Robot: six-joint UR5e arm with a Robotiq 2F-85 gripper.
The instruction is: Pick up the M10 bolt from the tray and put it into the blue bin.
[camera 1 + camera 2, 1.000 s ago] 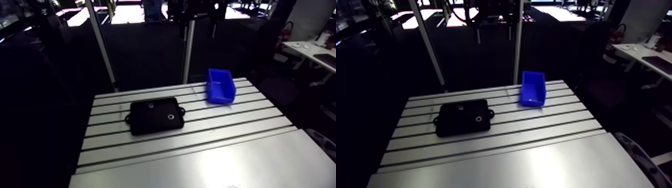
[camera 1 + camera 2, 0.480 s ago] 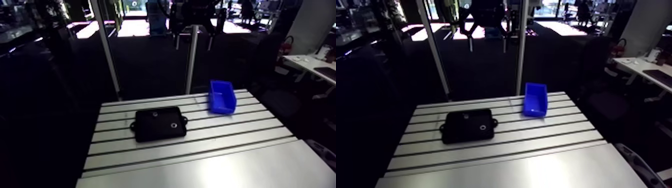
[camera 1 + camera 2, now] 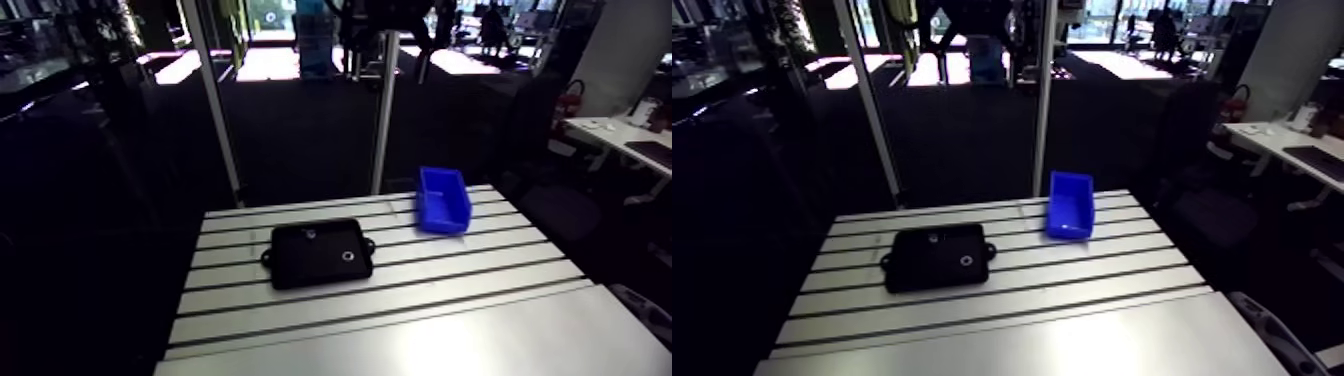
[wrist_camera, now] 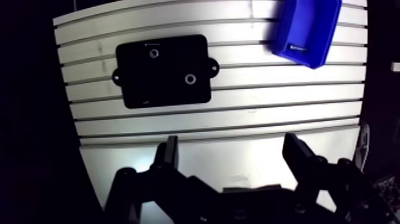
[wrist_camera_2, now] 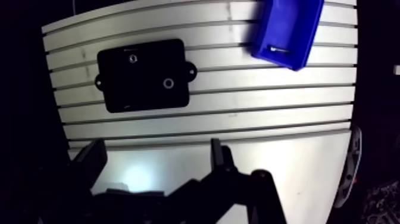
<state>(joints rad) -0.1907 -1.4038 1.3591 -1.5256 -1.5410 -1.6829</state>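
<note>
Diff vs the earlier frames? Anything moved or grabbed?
Only the camera moved: the whole arm view shifted, so the arm carrying it did. Nothing was taken or let go. The tray, the two small parts in it, and the bin lie as before on the table. In the wrist view the pincer is open and empty, high above the table.

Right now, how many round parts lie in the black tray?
2 parts: one by the tray's edge farthest from the gripper, one nearer the blue bin. None seem hidden.
</note>
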